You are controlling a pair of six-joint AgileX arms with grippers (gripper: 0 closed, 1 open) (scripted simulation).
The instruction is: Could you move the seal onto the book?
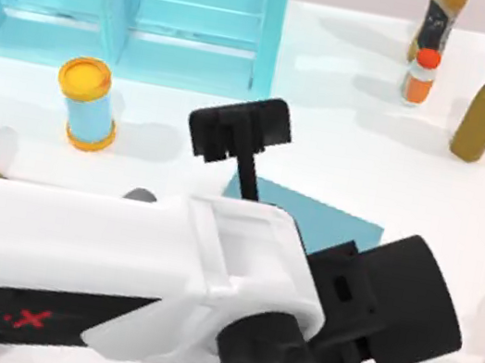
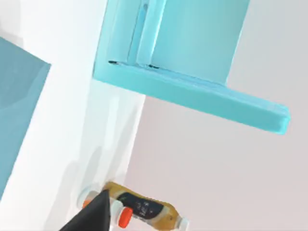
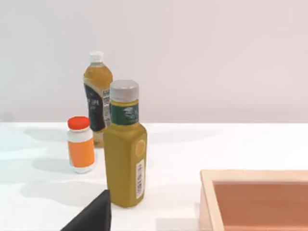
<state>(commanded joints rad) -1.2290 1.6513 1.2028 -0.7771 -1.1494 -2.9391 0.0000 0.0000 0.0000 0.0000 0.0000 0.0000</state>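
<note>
— While the left arm (image 1: 114,272) reaches across the table (image 1: 346,125), where is the book?
— The book (image 1: 330,220) lies flat mid-table, in front of the cabinet (image 1: 133,2), partly under that arm.
— And the seal?
— I cannot tell where it is.
— The grippers?
— The left gripper (image 2: 94,216) hangs over the table near the book. The right gripper (image 3: 94,216) faces three bottles (image 3: 125,149) and a wooden box (image 3: 255,197). Whether either is clenched or released, I cannot tell.

Teal book (image 1: 334,224) flat at table centre
</note>
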